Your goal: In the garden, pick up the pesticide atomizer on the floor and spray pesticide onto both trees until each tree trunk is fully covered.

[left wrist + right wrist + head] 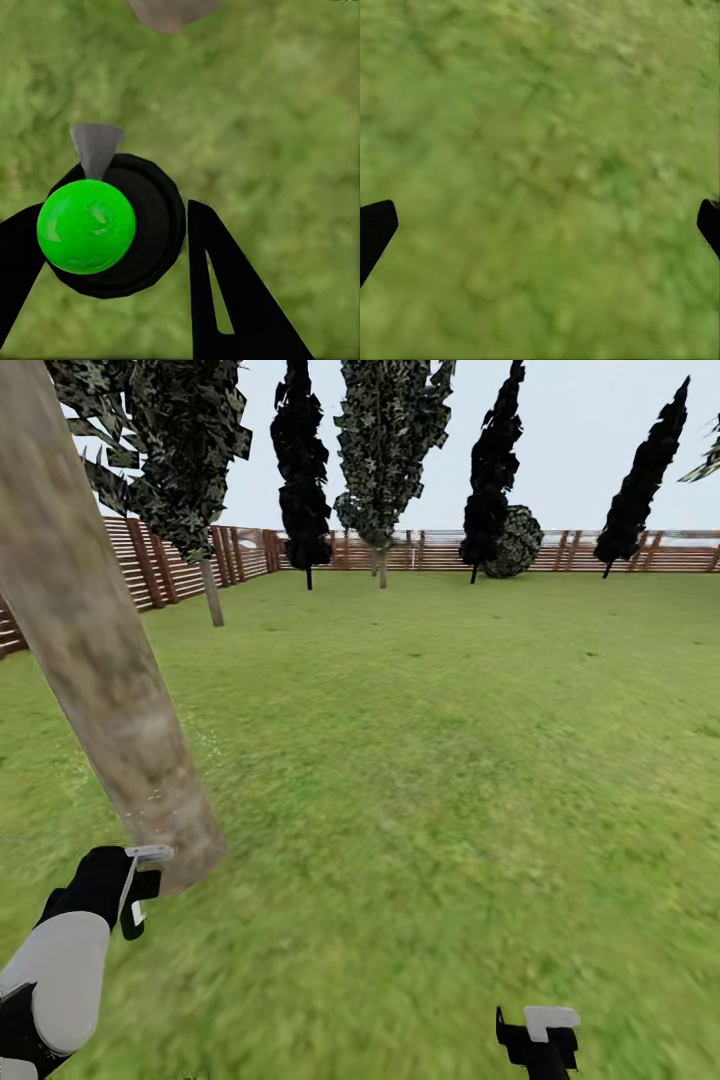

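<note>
Atomizer (112,225): one; a black round body with a green ball top and grey nozzle, clamped between the left gripper's (112,247) fingers, over the grass (285,112).
Near trunk (100,650): one, leaning across the head view, its top cut off, just beside the left gripper.
Trees behind: six, along the fence (180,565).
Bush (515,542): one.
Right gripper (540,225): fingers spread wide, empty; only the tips were visible.
</note>
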Controlling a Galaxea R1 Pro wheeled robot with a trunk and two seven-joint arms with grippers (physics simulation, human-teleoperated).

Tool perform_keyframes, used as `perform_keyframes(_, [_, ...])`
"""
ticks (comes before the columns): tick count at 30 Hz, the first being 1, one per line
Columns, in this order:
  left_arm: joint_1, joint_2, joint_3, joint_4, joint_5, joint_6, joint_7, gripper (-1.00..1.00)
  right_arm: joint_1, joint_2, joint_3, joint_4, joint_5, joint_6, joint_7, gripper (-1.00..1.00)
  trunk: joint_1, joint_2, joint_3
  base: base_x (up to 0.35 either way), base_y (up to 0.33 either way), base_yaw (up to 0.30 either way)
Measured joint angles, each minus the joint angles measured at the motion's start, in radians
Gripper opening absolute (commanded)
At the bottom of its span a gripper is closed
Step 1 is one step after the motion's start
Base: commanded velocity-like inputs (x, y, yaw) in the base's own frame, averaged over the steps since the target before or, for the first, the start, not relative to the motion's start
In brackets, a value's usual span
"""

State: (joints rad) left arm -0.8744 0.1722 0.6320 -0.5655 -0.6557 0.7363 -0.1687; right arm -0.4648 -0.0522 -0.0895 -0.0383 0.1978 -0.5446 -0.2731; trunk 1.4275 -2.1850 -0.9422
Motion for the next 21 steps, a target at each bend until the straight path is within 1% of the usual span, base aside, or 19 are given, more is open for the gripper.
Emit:
perform_keyframes(3, [-0.003,0.0,-0.001,-0.01,-0.001,0.003,-0.001,-1.0,0.0,-0.001,-0.001,0.0,-0.001,0.0,0.0,1.0,0.0,0.0,0.0,0.0,-0.005,0.246])
perform_keyframes(6, [-0.025,-0.006,-0.006,-0.011,0.001,0.011,0.0,-1.0,0.0,-0.001,-0.001,-0.001,-0.001,0.0,-0.001,1.0,0.0,0.0,0.0,0.0,0.0,0.045])
perform_keyframes(7, [-0.063,-0.013,-0.005,-0.01,0.001,0.016,0.0,-1.0,0.0,-0.002,-0.001,0.0,-0.001,0.0,-0.001,1.0,0.0,0.0,0.0,0.0,0.0,0.006])
perform_keyframes(8, [-0.089,-0.016,-0.005,-0.01,0.006,0.021,0.0,-1.0,0.0,-0.002,-0.001,0.0,-0.001,0.0,-0.002,1.0,0.0,0.0,0.0,0.0,0.0,0.003])
perform_keyframes(9, [-0.103,-0.016,-0.006,-0.01,-0.001,0.024,0.0,-1.0,0.0,-0.003,-0.001,0.0,0.0,0.0,-0.002,1.0,0.0,0.0,0.0,0.0,0.0,0.0])
perform_keyframes(10, [-0.115,-0.006,-0.007,-0.01,-0.009,0.027,0.0,-1.0,0.0,-0.004,-0.001,0.0,0.0,0.0,-0.002,1.0,0.0,0.0,0.0,0.0,0.0,0.0])
perform_keyframes(11, [-0.118,0.01,-0.008,-0.012,-0.016,0.029,0.0,-1.0,0.0,-0.004,-0.001,0.0,0.0,0.0,-0.002,1.0,0.0,0.0,0.0,0.0,0.0,0.0])
perform_keyframes(12, [-0.119,0.051,-0.007,-0.011,-0.005,0.03,-0.002,-1.0,0.0,-0.004,-0.001,0.0,0.0,0.0,-0.002,1.0,0.0,0.0,0.0,0.0,0.0,0.0])
perform_keyframes(13, [-0.119,0.08,-0.009,-0.012,-0.027,0.029,-0.002,-1.0,0.0,-0.005,-0.001,0.0,0.0,0.0,-0.002,1.0,0.0,0.0,0.0,0.0,0.0,0.0])
perform_keyframes(14, [-0.12,0.08,-0.008,-0.011,-0.005,0.031,-0.003,-1.0,0.0,-0.004,-0.001,0.0,0.0,0.0,-0.002,1.0,0.0,0.0,0.0,0.0,0.0,0.0])
perform_keyframes(16, [-0.131,0.059,-0.011,-0.012,0.001,0.031,-0.004,-1.0,0.0,-0.004,-0.001,0.0,0.0,0.0,-0.002,1.0,0.0,0.0,0.0,0.0,0.0,0.0])
perform_keyframes(17, [-0.152,0.052,-0.019,-0.013,-0.001,0.031,-0.004,-1.0,0.0,-0.004,-0.001,0.0,0.0,0.0,-0.002,1.0,0.0,0.0,0.0,0.0,0.0,0.0])
perform_keyframes(18, [-0.17,0.058,-0.022,-0.013,-0.011,0.031,-0.003,-1.0,0.0,-0.003,-0.001,0.0,0.0,0.0,-0.002,1.0,0.0,0.0,0.0,0.0,0.0,0.0])
perform_keyframes(19, [-0.174,0.074,-0.023,-0.013,-0.021,0.03,-0.003,-1.0,0.0,-0.003,-0.001,0.0,0.0,0.0,-0.002,1.0,0.0,0.0,0.0,0.0,0.0,0.0])
perform_keyframes(21, [-0.166,0.12,-0.025,-0.011,-0.017,0.029,-0.005,-1.0,0.0,-0.003,-0.001,0.0,0.0,0.0,-0.001,1.0,0.0,0.0,0.0,0.0,0.0,0.108])
